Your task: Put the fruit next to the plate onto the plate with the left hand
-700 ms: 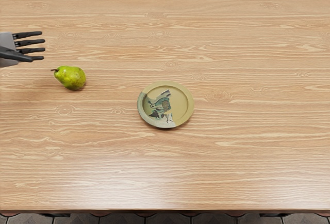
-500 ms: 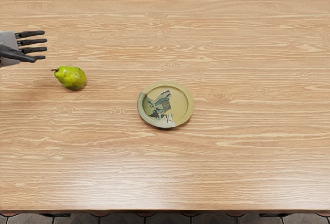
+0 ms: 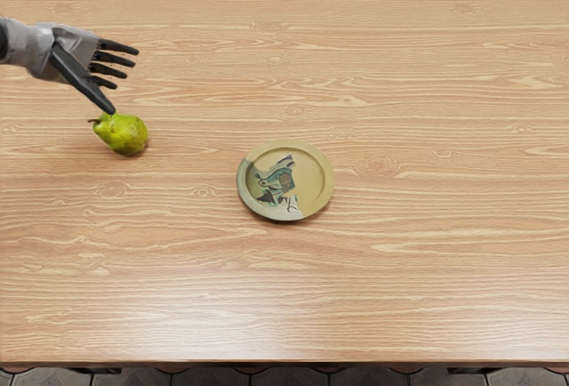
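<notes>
The table carries both task items. The plate sits near the table's centre, with no fruit on it. The left hand has advanced inward from the left edge in the last half second. It is now empty, fingers spread, with the thumb angled down toward the pear's stem end; contact cannot be confirmed. The pear lies near the left edge, well apart from the plate, and has not moved. The reach appears nearly complete and no grasp has begun. The hand must next lower and close round the pear.
</notes>
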Robot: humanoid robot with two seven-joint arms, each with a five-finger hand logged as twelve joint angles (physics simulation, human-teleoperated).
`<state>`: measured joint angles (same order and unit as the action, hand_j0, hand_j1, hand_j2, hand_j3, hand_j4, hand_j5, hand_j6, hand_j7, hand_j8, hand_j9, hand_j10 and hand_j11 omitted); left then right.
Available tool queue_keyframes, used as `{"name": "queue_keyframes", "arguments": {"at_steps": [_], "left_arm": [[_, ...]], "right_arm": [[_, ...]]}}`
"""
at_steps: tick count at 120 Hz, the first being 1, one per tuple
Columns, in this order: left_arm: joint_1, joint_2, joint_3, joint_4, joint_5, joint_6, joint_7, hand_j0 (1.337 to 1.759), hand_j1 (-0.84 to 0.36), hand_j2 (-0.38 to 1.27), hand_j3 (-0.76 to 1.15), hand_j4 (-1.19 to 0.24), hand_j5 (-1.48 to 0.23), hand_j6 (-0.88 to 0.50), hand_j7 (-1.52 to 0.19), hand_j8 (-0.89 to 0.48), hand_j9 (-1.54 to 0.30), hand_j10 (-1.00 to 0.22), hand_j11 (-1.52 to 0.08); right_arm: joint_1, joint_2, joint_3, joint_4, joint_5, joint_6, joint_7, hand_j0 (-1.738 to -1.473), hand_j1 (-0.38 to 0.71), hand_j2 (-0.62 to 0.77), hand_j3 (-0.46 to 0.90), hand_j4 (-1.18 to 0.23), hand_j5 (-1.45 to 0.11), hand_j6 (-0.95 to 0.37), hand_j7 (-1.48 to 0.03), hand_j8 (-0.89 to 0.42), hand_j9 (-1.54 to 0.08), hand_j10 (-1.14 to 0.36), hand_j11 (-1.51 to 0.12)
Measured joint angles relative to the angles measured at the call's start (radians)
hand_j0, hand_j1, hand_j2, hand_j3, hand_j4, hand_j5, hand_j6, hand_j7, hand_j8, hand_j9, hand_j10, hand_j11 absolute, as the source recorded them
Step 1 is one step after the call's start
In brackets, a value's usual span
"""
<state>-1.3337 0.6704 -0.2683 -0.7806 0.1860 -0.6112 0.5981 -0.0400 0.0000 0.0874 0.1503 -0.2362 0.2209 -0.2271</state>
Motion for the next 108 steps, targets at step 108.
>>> {"name": "queue_keyframes", "arguments": {"at_steps": [108], "left_arm": [[-0.081,-0.191,0.221,-0.027,0.44,0.009,0.013,1.658,0.33,0.0,0.0,-0.02,-0.02,-0.02,-0.02,-0.02,-0.02,-0.02,-0.02]], "right_arm": [[0.0,0.0,0.0,0.0,0.0,0.0,0.0,-1.658,-0.32,0.0,0.0,-0.02,-0.03,-0.02,-0.03,-0.02,-0.03,-0.02,-0.03]]}}
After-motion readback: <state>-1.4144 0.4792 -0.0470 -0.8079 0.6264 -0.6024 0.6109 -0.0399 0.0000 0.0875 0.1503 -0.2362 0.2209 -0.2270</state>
